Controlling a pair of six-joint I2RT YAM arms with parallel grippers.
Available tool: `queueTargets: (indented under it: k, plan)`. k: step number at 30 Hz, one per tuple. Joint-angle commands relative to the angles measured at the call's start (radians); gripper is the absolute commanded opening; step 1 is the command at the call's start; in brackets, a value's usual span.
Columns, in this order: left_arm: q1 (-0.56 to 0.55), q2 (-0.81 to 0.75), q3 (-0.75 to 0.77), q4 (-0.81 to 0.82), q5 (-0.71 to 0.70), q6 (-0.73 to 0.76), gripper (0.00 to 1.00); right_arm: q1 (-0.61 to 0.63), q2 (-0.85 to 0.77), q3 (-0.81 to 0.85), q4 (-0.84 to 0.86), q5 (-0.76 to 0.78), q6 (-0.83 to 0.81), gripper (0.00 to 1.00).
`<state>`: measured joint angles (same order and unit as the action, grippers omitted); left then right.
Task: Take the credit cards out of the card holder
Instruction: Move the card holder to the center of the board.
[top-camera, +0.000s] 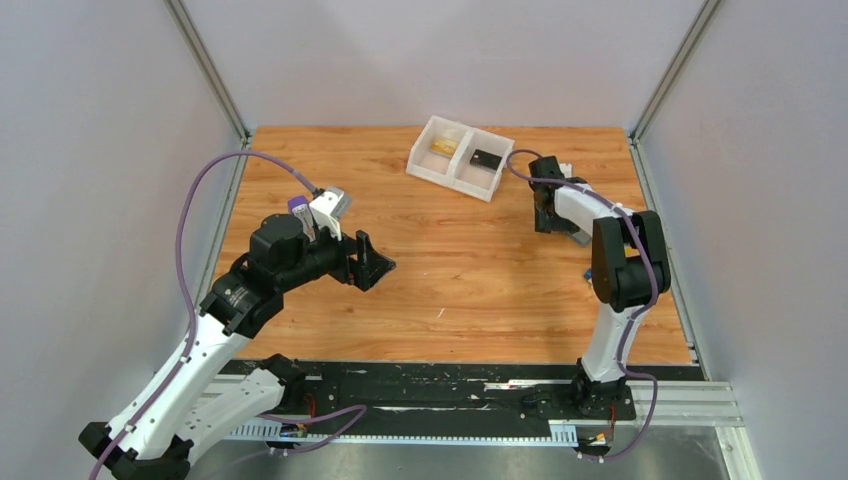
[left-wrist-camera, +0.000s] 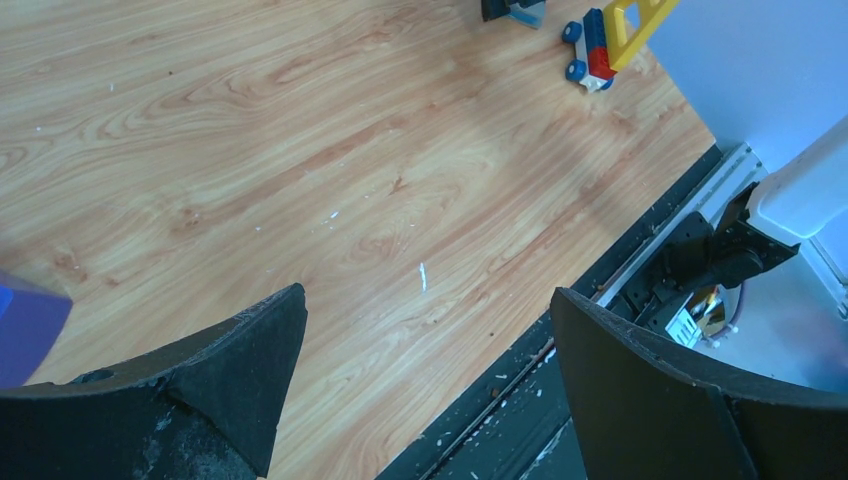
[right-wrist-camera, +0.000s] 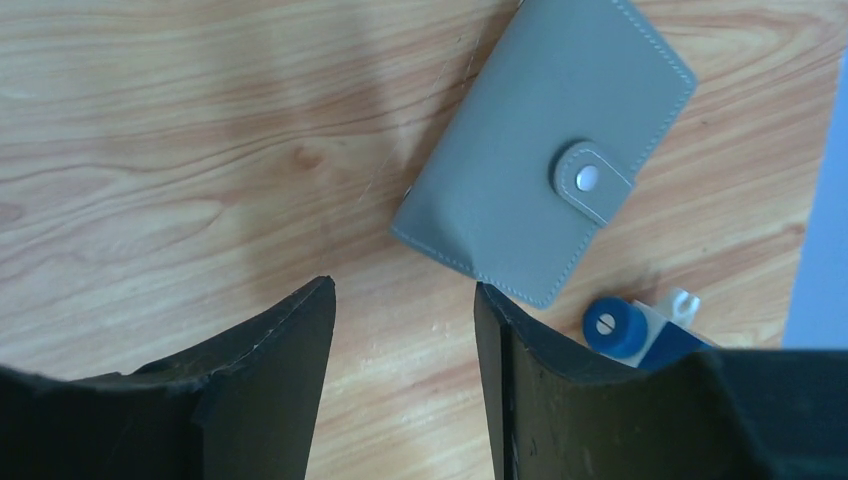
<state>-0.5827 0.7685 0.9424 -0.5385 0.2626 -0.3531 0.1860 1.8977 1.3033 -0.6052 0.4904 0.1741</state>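
The card holder is a grey wallet lying closed on the wood, its snap tab fastened. It lies just beyond my right gripper's right fingertip, which overlaps its near corner. That gripper is open and empty, low over the table. In the top view the right gripper is at the right back and a grey bit of the card holder shows beside it. Something gold-yellow, maybe the credit cards, lies in the tray's left compartment. My left gripper is open and empty over the table's middle left, as the left wrist view shows.
A white two-compartment tray stands at the back centre, with a small black piece in its right compartment. A blue, white, red and yellow toy vehicle sits by the card holder; its blue wheel shows beside my right finger. Walls enclose three sides.
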Motion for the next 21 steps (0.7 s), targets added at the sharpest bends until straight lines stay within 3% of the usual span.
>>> queueTargets:
  k: [1, 7, 16, 19, 21]
  plan:
    - [-0.001, -0.015, 0.003, 0.039, 0.023, 0.005, 1.00, -0.052, 0.063, 0.064, 0.014, -0.064, 0.009, 0.55]
    - [-0.001, -0.010, 0.004, 0.036, 0.024, 0.005, 1.00, -0.098, 0.120, 0.054, 0.017, -0.102, 0.038, 0.50]
    - [-0.002, -0.019, 0.004, 0.035, 0.012, 0.008, 1.00, -0.105, 0.076, 0.006, 0.032, -0.129, 0.033, 0.17]
    - [-0.001, -0.020, 0.003, 0.035, 0.009, 0.007, 1.00, -0.105, 0.054, -0.013, 0.038, -0.153, 0.024, 0.01]
    - [-0.001, -0.020, 0.002, 0.035, 0.010, 0.005, 1.00, -0.104, 0.042, -0.031, 0.037, -0.178, 0.021, 0.00]
